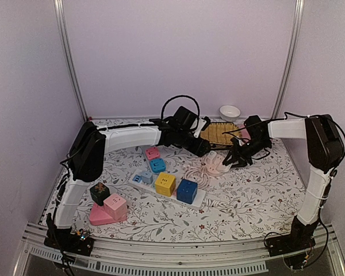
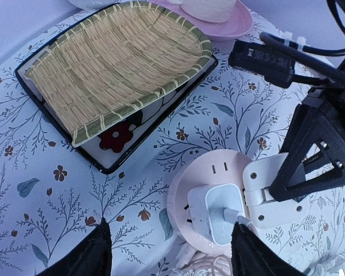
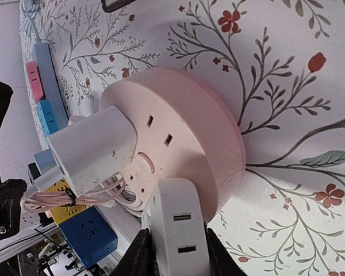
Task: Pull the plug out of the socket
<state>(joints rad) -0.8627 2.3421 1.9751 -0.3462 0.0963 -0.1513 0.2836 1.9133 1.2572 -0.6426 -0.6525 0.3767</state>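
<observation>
From above, my left gripper hangs just behind the round pink socket and my right gripper sits at the socket's right side. The bamboo tray lies beyond the socket, and the power strip with its coloured cubes lies to the socket's left, nearer my bases. From my left wrist, my two fingers stand wide apart with the table, the near edge of the socket and a white charger plug with its cable between them. The plug sits upright in the socket's face, with a cable leading off it. Against the socket's right rim is a white adaptor plug, pinched by my right gripper's black frame. From my right wrist, my fingers are closed on both sides of the white adaptor plug, whose face shows two slots. It overlaps the socket's rim, and I cannot tell whether its pins are seated in the socket. The charger plug stands on the far side of the socket's face from the adaptor, with its cable coiled beside it.
</observation>
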